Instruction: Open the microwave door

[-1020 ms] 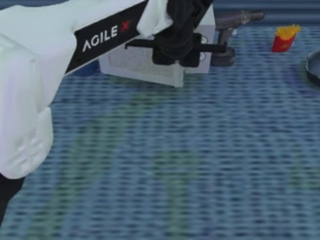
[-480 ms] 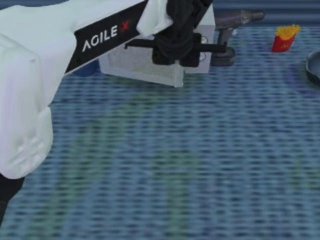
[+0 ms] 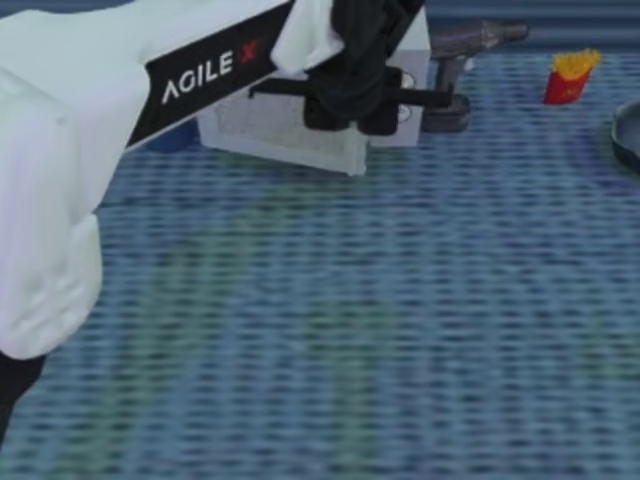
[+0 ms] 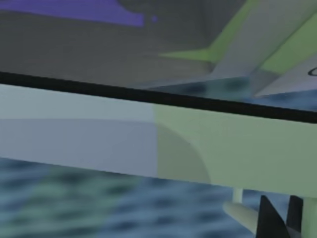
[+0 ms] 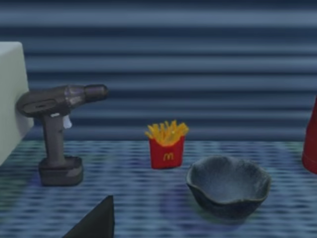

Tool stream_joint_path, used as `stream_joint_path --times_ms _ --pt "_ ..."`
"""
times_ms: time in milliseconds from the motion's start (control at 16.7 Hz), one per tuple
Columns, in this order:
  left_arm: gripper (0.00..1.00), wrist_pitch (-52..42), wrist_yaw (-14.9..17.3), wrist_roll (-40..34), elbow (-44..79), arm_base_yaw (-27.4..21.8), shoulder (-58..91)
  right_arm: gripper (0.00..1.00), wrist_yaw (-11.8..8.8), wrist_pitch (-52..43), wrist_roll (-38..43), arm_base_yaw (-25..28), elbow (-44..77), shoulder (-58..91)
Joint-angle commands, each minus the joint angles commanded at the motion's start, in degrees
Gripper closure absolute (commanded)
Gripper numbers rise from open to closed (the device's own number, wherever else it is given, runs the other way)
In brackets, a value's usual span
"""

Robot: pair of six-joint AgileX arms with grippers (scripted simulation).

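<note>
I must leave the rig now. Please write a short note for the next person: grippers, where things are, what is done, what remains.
Left gripper: at the microwave front, at the far edge of the table; finger state not visible.
Right gripper: not in the top view; its wrist camera faces the drill, fries box and dark bowl.
Microwave door: swung partly out from the body, hinged at its left.
Left: pull the door wider.

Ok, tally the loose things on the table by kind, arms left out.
Microwave: 1
Drill: 1
Fries carton: 1
Bowl: 1
Red object, cut off at the edge: 1
Blue object, partly hidden: 1
Total: 6
</note>
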Motion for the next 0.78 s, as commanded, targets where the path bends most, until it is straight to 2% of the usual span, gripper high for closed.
stream_joint_path --times_ms 360,780 --pt "1.00 4.26 2.17 4.76 -7.95 0.87 -5.03 0.00 0.00 0.00 0.00 0.00 0.00 0.00" --pt "1.00 4.40 2.27 4.89 -8.18 0.90 -5.20 0.00 0.00 0.00 0.00 0.00 0.00 0.00"
